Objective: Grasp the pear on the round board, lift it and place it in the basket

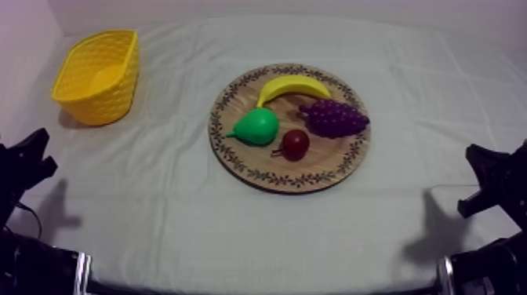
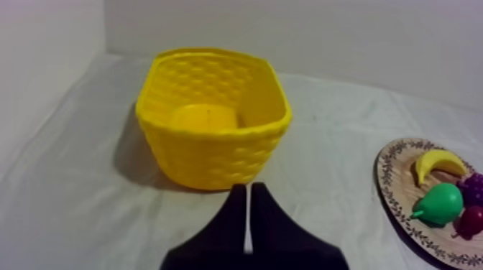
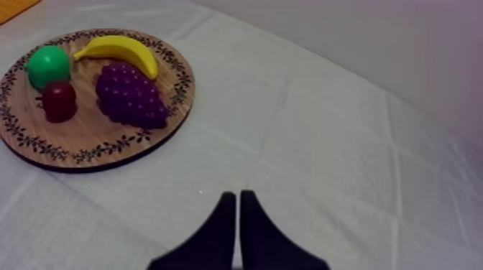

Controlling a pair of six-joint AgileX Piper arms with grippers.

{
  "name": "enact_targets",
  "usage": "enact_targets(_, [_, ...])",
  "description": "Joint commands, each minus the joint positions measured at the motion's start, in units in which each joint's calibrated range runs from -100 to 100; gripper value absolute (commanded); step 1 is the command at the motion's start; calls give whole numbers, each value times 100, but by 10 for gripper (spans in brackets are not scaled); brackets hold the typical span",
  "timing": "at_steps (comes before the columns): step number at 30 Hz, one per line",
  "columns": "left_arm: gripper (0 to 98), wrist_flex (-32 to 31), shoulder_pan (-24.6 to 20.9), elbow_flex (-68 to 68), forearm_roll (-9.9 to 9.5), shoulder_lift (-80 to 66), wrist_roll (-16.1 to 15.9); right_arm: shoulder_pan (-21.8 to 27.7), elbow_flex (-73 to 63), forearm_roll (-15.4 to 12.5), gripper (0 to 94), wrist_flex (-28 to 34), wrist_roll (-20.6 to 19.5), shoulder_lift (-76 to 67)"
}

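- Top view: wooden board [image 1: 314, 163] flat on the grey-white cloth [image 1: 196, 223], near the middle of the worktop.
- Pear [image 1: 257, 127] on the board, at the side nearest the yellow basket [image 1: 110, 98], narrow end turned toward that side.
- Banana [image 1: 292, 86] along the board's far rim; bunch of grapes [image 1: 335, 118] at the side opposite the pear; small red fruit [image 1: 296, 144] at the near side, between pear and grapes and just beside both.
- Yellow basket upright at the worktop's far left, well apart from the board.
- Left arm [image 1: 23, 169] low at the left edge, right arm [image 1: 494, 176] low at the right edge, both well apart from board and basket.
- Left wrist view: left jaws closed on nothing, left fingers [image 2: 269, 230] together as a narrow wedge, aimed at the basket's near wall [image 2: 215, 154] and apart from it.
- Beyond the basket's side: part of the board [image 2: 399, 194] with the pear [image 2: 440, 203] on it, beside the banana [image 2: 438, 164] and the small red fruit [image 2: 471, 221].
- Right wrist view: right jaws closed on nothing, right fingers [image 3: 255, 233] together as a narrow wedge over bare cloth, apart from the board [image 3: 93, 140].
- Pear [image 3: 48, 64] at the board's side farthest from these jaws, just behind the small red fruit [image 3: 59, 99]; grapes [image 3: 129, 93] nearest the jaws; banana [image 3: 118, 52] behind the grapes.
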Motion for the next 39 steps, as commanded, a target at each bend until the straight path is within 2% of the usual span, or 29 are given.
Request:
enact_targets(1, [0, -103, 31, -271, -6, 374, -36, -2, -1, 0, 3, 0, 1, -1])
enact_targets(7, [0, -6, 33, -1385, 5, 1416, -291, -2, -1, 0, 3, 0, 1, -1])
enact_targets(15, [0, 757, 28, -3382, 94, 2875, -674, -2, -1, 0, 3, 0, 1, -1])
enact_targets(22, [0, 1415, 177, -5020, 151, 4038, -836, -2, -1, 0, 3, 0, 1, -1])
enact_targets(30, [0, 2079, 301, -6503, 305, 5197, -1136, -2, -1, 0, 3, 0, 1, -1])
enact_targets(39, [0, 2807, 639, -7760, 336, 6369, -1381, -2, -1, 0, 3, 0, 1, -1])
